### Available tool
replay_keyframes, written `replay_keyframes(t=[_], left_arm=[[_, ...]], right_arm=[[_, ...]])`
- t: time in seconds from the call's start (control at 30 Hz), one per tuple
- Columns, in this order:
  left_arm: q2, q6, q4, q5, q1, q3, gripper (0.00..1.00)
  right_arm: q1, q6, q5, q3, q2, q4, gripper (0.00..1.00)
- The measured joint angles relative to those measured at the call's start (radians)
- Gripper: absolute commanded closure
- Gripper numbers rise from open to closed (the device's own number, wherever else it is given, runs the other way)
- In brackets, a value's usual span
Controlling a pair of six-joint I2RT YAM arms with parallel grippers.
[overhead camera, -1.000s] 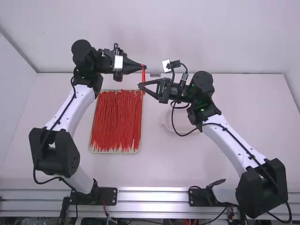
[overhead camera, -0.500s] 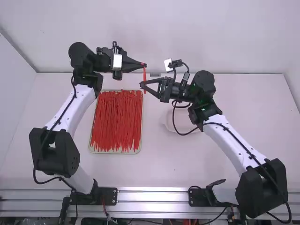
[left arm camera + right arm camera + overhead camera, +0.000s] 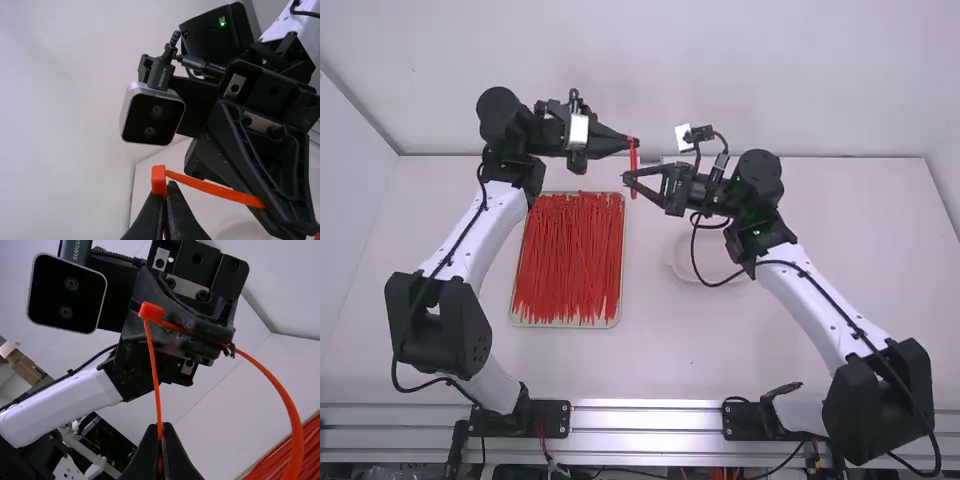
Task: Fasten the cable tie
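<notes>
A single red cable tie (image 3: 634, 165) hangs in the air between both grippers, above the far end of the tray. My left gripper (image 3: 631, 141) is shut on its square head (image 3: 158, 179), and the strap (image 3: 215, 188) runs off toward the other arm. My right gripper (image 3: 628, 180) is shut on the strap (image 3: 156, 390) just below the head (image 3: 149, 311); the rest of the tie curves away in a loop (image 3: 280, 395). The two grippers nearly meet tip to tip.
A tan tray (image 3: 616, 322) heaped with many red cable ties (image 3: 570, 258) lies on the white table below the left arm. A faint white round object (image 3: 685, 265) sits beside the tray under the right arm. A wall stands close behind.
Both grippers have barely moved with the tie; the right gripper is still shut on it beneath the left one's tip.
</notes>
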Motion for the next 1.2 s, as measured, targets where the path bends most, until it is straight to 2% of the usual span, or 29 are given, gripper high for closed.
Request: replay_keyframes(t=[0.37,0.67,0.9,1.2], left_arm=[[0.0,0.023,-0.003,-0.008,0.0,0.0,0.98],[0.0,0.027,0.004,-0.007,0.0,0.0,0.98],[0.0,0.03,0.004,-0.007,0.0,0.0,0.98],[0.0,0.029,0.004,-0.007,0.0,0.0,0.98]], right_arm=[[0.0,-0.001,0.009,0.0,0.0,0.0,1.0],[0.029,0.0,0.023,0.0,0.0,0.002,1.0],[-0.002,0.012,0.022,0.0,0.0,-0.001,1.0],[0.004,0.023,0.019,0.0,0.0,0.005,1.0]])
